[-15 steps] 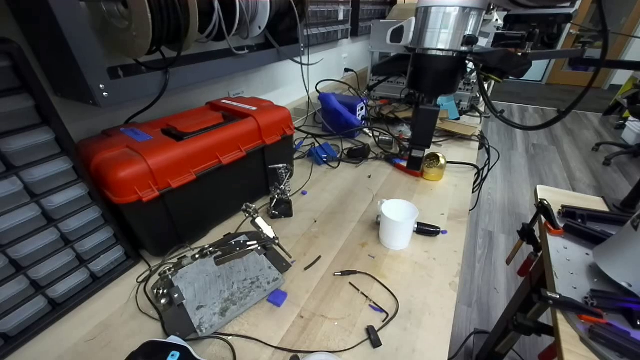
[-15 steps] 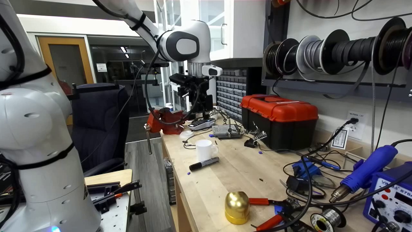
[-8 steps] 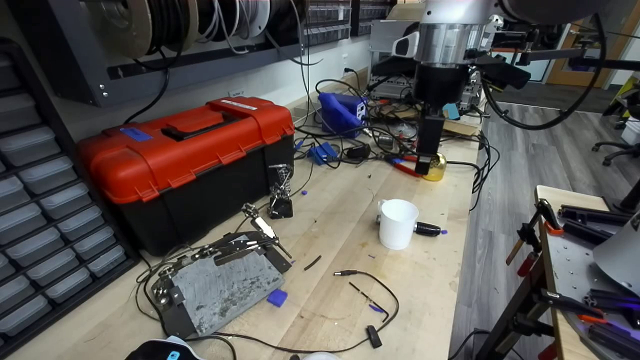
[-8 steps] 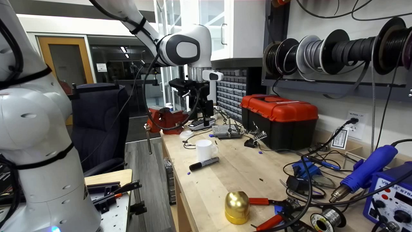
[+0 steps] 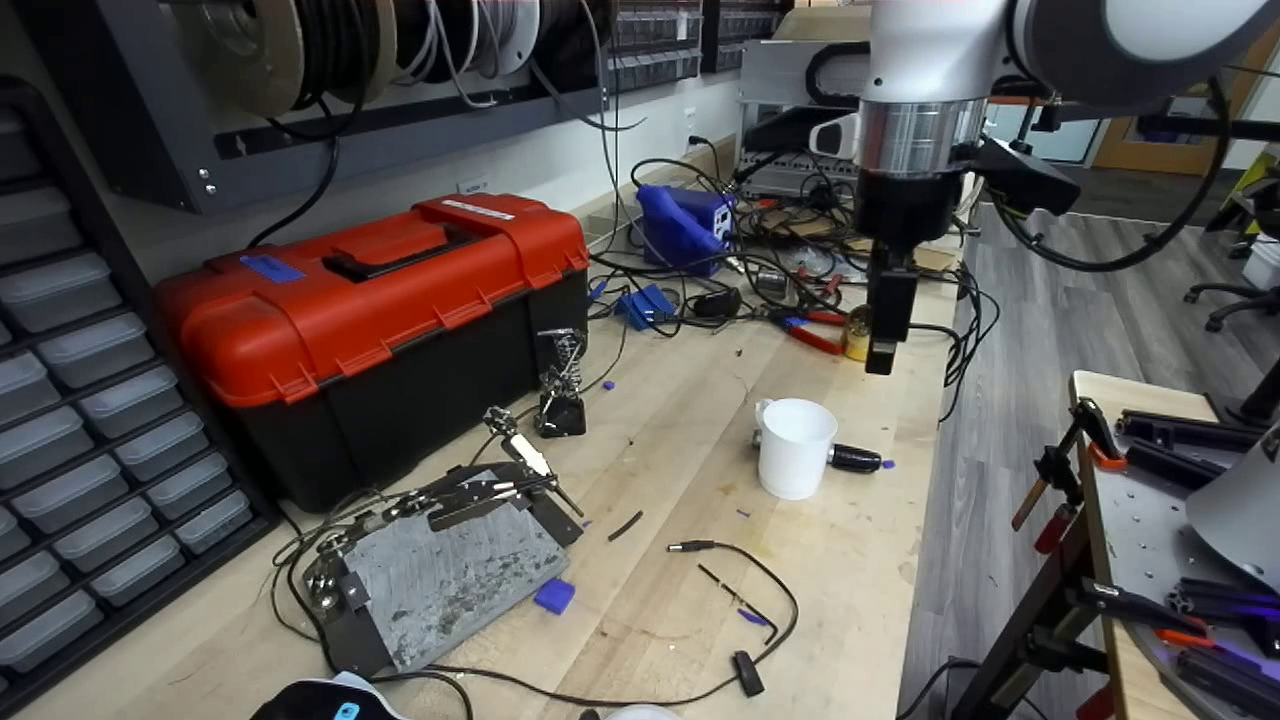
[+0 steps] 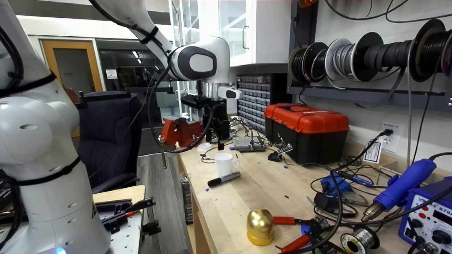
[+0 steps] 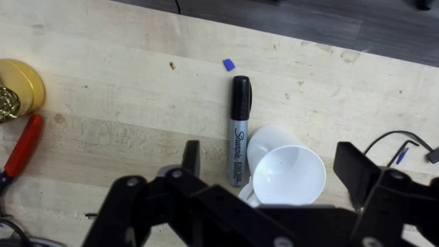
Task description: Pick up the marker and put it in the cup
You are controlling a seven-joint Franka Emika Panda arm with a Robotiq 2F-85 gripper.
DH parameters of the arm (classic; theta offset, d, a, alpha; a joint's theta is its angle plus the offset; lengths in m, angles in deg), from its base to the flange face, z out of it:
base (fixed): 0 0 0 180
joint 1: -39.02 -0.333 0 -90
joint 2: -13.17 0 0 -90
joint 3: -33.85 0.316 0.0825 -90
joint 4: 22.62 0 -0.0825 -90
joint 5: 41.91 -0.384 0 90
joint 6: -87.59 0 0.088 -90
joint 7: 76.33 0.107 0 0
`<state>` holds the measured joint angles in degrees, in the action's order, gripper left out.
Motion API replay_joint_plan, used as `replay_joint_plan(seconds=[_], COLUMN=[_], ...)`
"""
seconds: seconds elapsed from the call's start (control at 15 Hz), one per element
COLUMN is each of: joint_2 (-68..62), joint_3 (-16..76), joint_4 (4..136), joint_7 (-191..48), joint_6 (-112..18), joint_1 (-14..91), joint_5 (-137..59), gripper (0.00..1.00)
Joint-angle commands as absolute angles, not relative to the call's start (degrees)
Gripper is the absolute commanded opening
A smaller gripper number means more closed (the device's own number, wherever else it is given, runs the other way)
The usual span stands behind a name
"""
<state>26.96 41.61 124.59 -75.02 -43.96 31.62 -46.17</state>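
Now lower, empty and spread wide, the fingers [image 7: 352,167] seem readier for the marker [image 7: 239,132], just left of the cup [image 7: 289,175] in the wrist view.

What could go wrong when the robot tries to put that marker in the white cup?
The marker lies right beside the cup, so the open end effector might bump the cup and tip it over. In the wrist view, both show between its spread fingers, so it could pinch the cup too. The cup's handle sits close to the marker's gray end, so a finger might catch on it.
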Motion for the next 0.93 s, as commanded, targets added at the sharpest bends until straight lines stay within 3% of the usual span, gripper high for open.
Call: replay_joint_plan(seconds=[0.0,0.87], joint_2=[31.7,33.1], joint_3=[41.3,41.2], joint_4=[129.4,132.5], joint_7=[-75.4,-75.6], joint_6=[-46.5,-48.2], joint_1=[31.5,31.2], joint_5=[-45.7,-45.9], gripper=[1.0,1.0])
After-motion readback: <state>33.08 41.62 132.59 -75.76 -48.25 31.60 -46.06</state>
